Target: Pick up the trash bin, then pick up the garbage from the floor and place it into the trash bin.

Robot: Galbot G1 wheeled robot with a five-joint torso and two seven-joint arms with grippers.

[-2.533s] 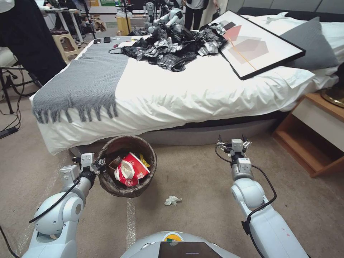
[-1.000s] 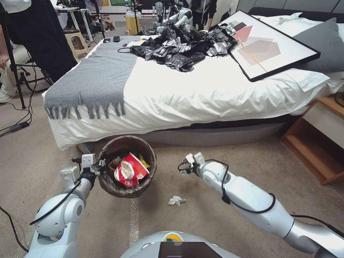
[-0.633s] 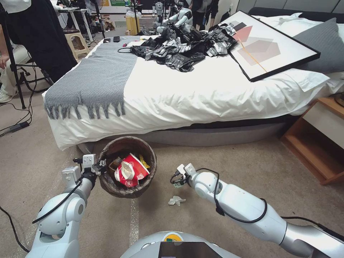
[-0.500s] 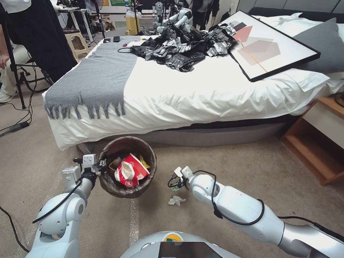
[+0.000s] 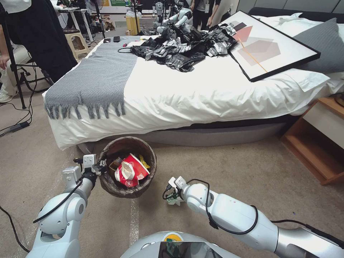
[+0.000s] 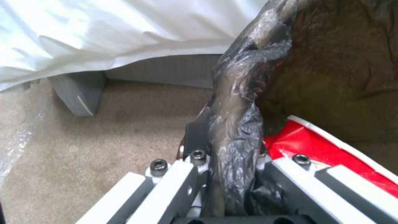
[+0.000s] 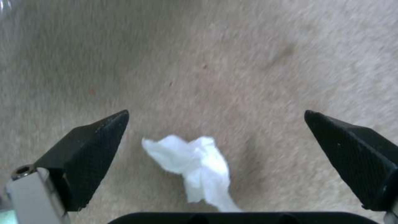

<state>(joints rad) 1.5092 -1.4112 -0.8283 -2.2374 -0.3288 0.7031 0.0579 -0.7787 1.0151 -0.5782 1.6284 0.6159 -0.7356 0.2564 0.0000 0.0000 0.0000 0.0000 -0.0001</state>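
Two pincers | left pincer (image 5: 100,167) clamped on trash bin (image 5: 127,191) rim | right pincer (image 7: 215,130) spread wide above tissue wad (image 7: 195,163) on carpet (image 5: 229,161)

The right claw (image 5: 171,197) has swung in and dropped, jaws spread, apparently just over the tissue wad (image 7: 194,166).

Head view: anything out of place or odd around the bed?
Yes. A framed picture lies flat and skewed on the bed, beside a heap of crinkled black plastic. On the carpet, one tissue wad lies loose under the open right end effector. The left end effector grips the bin by its rim.
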